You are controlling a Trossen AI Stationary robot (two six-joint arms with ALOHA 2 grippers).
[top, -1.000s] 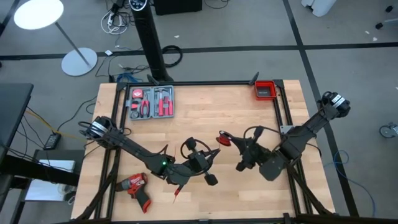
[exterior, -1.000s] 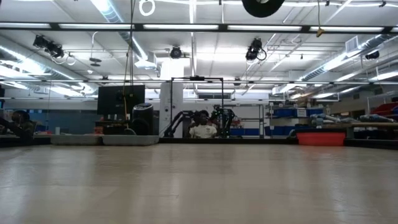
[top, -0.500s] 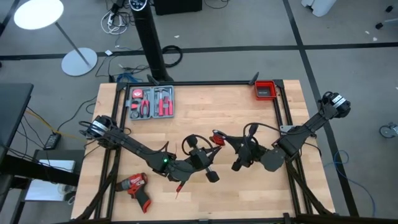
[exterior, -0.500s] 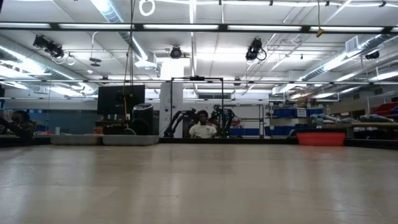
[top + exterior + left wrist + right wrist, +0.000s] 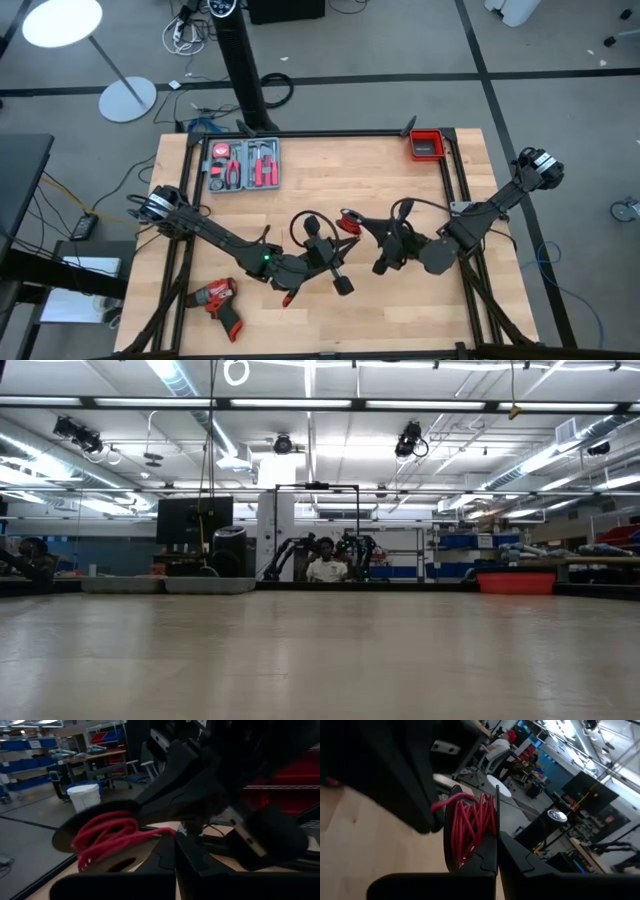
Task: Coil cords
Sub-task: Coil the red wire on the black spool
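My two pincers meet near the middle of the wooden table (image 5: pixel 330 190), and the red wire sits right between them. My right pincer (image 5: pixel 352 224) reaches in from the right side with its fingers pressed shut, and through its own camera I see the red wire (image 5: pixel 470 826) wound in a loose bundle on a dark flat disc just past my fingertips, pinched there. From above, the same red bundle (image 5: pixel 347 222) shows at the tip of that pincer. My left pincer (image 5: pixel 318 240) comes in from the left, high over the table, its fingers also shut; in its camera the red coil (image 5: pixel 107 837) lies directly ahead of my closed fingertips, with a strand running back to them, and my other arm's dark body looms right behind it. The black cable (image 5: pixel 303 228) loops in an arc just beside my left pincer. A red drill (image 5: pixel 220 304) lies near the table's front left edge, well apart from the wire.
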